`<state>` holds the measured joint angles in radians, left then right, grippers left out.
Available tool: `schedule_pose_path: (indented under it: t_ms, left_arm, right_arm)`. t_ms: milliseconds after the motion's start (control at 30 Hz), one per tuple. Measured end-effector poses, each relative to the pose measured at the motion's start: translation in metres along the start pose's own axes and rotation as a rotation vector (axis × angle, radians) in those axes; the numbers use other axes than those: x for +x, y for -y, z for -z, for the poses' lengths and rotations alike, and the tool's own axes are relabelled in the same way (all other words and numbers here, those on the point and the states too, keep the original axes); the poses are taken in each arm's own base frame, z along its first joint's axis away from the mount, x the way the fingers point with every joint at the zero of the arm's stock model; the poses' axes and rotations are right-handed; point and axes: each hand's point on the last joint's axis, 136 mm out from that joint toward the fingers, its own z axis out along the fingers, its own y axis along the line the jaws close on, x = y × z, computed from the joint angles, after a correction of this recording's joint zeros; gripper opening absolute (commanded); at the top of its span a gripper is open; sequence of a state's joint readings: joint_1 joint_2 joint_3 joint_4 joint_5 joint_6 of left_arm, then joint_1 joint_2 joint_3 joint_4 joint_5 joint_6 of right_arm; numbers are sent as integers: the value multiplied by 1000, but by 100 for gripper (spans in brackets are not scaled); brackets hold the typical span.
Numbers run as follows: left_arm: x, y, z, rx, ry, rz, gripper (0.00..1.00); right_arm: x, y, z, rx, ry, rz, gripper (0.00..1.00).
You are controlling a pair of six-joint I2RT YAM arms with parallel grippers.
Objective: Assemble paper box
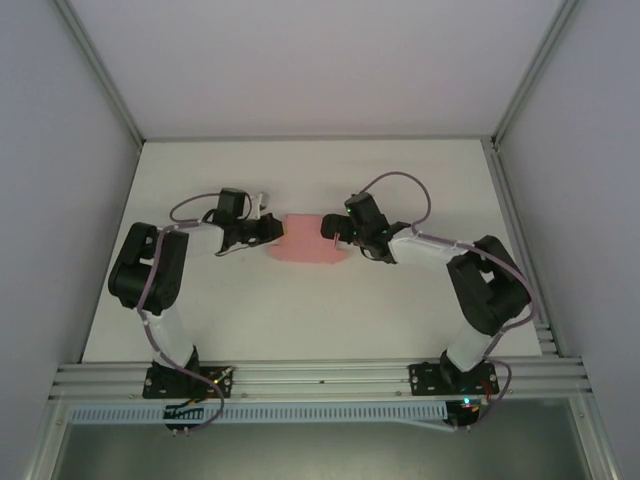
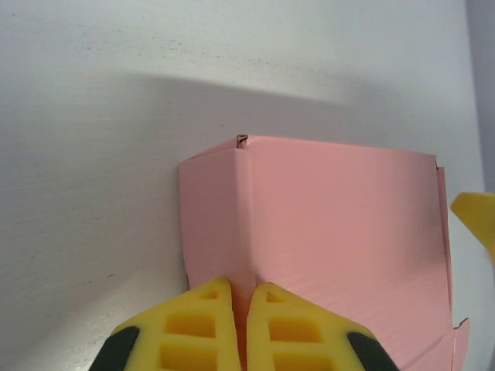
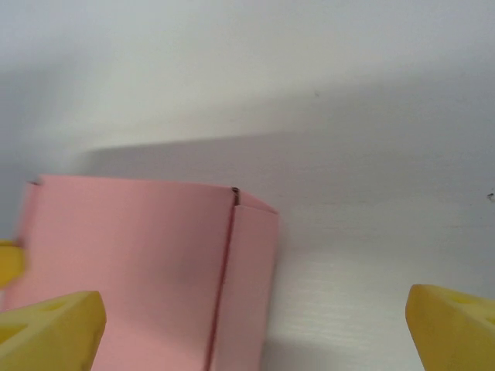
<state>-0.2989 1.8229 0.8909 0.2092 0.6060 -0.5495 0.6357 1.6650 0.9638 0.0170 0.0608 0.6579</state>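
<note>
Pink thin card, creased and partly folded, the paper box (image 1: 310,242) lies at the centre of the top external frame on the white table (image 1: 300,320), between the two arms' tools. The left gripper (image 1: 270,232) meets the card's left edge in that frame, and the right gripper (image 1: 333,238) sits at its right edge.

In the left wrist view the left gripper (image 2: 241,297) is at the bottom centre of the frame. Its yellow fingers (image 2: 201,328) are pressed together, with a raised crease of the pink card pinched between them. From there the paper box (image 2: 332,232) spreads toward the upper right of the frame as one broad panel. A narrower flap slopes away on the left of the crease, down to the table.

In the right wrist view the right gripper (image 3: 255,313) stands spread wide — one yellow finger (image 3: 54,332) in the lower left corner of the frame, the other in the lower right. The paper box (image 3: 139,263) fills the lower left, with a crease running down from its upper corner and a narrow panel to the right of it. The lower-left finger overlaps the card in the frame; whether it touches cannot be told. The lower-right finger hangs over bare table, well apart from the card.
</note>
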Motion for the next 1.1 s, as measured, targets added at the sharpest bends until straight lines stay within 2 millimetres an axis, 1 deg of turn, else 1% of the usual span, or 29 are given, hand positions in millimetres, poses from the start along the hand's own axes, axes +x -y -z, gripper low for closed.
schedule_pose_path:
  t_ms: [67,133,200,400,567,667,733,867,1000,1067,1100]
  left_arm:
    - [1,-2,3,27,7,20,0]
    - [2,-4,5,52,11,40,0]
    - [3,-5,8,76,15,60,0]
    - [5,-9,13,128,22,102,0]
    - [8,-8,14,149,20,103,0]
    - [7,-8,13,155,21,100,0]
    - [8,-9,12,160,19,103,0]
    - [7,-8,13,166,20,103,0]
    - [5,-7,14,176,27,103,0]
    - [3,-4,15,187,33,95,8]
    - [2,-3,15,193,36,92,16]
  right_arm:
    - [-7,-12,12,-62,21,-42,100]
    - [-7,-21,21,-122,28,-85,100]
    - [-3,-25,22,-162,18,-115,100]
    - [13,-26,9,-204,-56,-168,100]
    - [27,-18,-14,-235,-137,-221,94]
    - [34,-24,-27,-302,-180,-257,83]
    - [34,-34,-32,-368,-193,-278,78]
    - [26,-51,-29,-475,-184,-301,61]
    - [19,-56,-24,-529,-169,-319,49]
    - [17,-55,-23,-534,-165,-325,45]
    - [17,-55,-22,-537,-165,-326,43]
